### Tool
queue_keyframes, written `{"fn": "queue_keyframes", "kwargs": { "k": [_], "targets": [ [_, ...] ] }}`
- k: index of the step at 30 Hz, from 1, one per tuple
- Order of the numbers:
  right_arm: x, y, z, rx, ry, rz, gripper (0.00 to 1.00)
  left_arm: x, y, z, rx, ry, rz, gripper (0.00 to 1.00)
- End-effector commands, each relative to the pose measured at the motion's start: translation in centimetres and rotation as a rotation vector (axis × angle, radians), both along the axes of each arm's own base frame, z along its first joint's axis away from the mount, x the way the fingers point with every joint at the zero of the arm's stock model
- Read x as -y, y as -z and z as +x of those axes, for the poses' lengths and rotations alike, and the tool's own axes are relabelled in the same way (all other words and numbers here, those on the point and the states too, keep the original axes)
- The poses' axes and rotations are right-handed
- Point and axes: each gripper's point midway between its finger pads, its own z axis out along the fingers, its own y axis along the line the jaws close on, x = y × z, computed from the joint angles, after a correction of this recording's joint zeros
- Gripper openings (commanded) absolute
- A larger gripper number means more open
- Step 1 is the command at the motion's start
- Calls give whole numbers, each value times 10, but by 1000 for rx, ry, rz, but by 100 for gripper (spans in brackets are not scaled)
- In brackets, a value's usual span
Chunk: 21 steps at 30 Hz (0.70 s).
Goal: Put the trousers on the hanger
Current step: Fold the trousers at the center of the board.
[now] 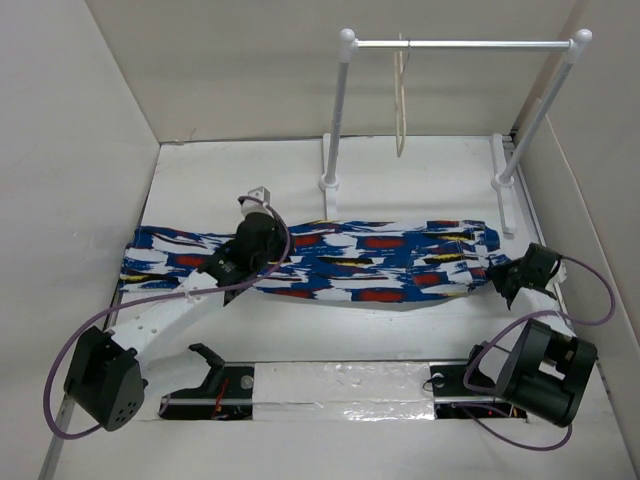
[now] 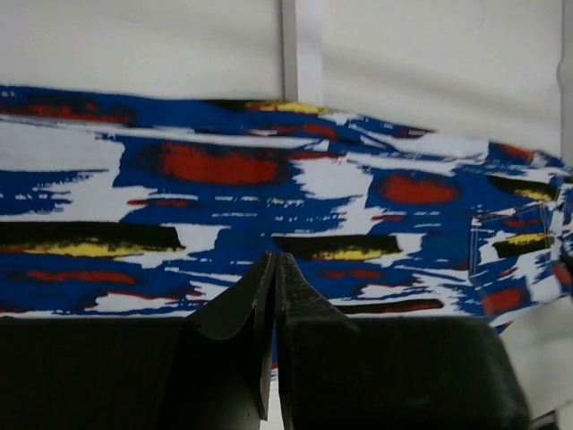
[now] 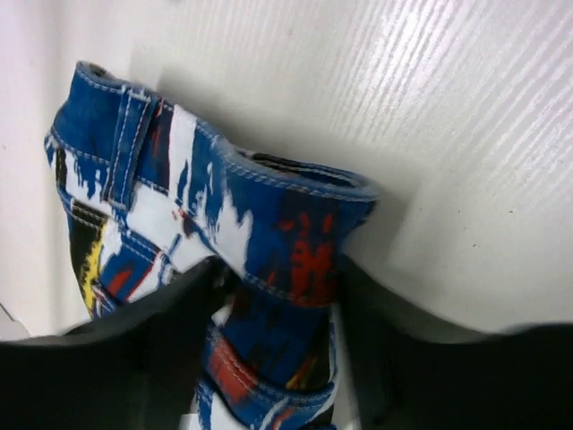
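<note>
The trousers lie flat across the bench, stretched from side to side. Their leg ends reach near the left wall, and the waistband sits at the right, just short of the right foot of the rack. The far edge of the cloth passes just in front of the rack's left foot. Behind that edge on the left is bare bench up to the back wall. A strip of bare bench also runs between the near edge and the arm bases.

The hanger hangs from the rack's crossbar, between the two poles and well apart from the cloth.

The left gripper hovers over the left half of the trousers, close to their near edge. Its fingers are pressed together, with no fabric seen between them.

The right gripper is at the waistband end. One finger stands on each side of the folded, stitched edge, pinching the bunched blue fabric that fills the gap.
</note>
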Motion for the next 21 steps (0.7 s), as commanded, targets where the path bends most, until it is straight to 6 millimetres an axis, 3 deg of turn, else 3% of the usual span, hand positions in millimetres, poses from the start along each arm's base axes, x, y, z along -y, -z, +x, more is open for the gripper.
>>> {"fn": "queue_keyframes", "kwargs": {
  "k": [1, 3, 4, 6, 7, 8, 10, 11, 13, 14, 15, 17, 18, 21],
  "targets": [
    [14, -31, 26, 125, -11, -61, 24, 5, 6, -10, 75, -8, -11, 0],
    [14, -39, 28, 151, -17, -77, 7, 11, 18, -22, 69, 21, 11, 0],
    [11, -55, 27, 202, -31, -98, 0, 9, 34, -29, 46, 28, 34, 0],
    [1, -81, 26, 287, -74, -120, 0, 8, 45, -34, 47, 25, 37, 0],
    [-11, -96, 24, 338, -127, -119, 0, 7, 61, -42, 24, 38, 56, 0],
    [-23, -134, 20, 454, -170, -177, 0, 5, 66, -43, 19, 31, 64, 0],
    [-56, -160, 10, 522, -284, -199, 0, 10, 77, -51, 9, 51, 86, 0],
    [-68, -195, 1, 598, -327, -272, 0, 11, 78, -53, 14, 45, 99, 0],
    [-96, -206, -9, 602, -437, -290, 0, 26, 78, -60, 18, 90, 109, 0],
    [-104, -228, -13, 640, -467, -310, 0, 28, 78, -60, 22, 85, 120, 0],
    [-120, -233, -18, 647, -528, -297, 0, 35, 82, -63, 15, 103, 135, 0],
    [-133, -247, -21, 670, -585, -304, 0, 43, 90, -67, -10, 123, 147, 0],
    [-138, -267, -25, 704, -606, -316, 0, 48, 98, -71, -29, 138, 161, 0],
    [-148, -290, -31, 737, -656, -336, 0, 74, 108, -89, -38, 190, 155, 0]
  ]
}}
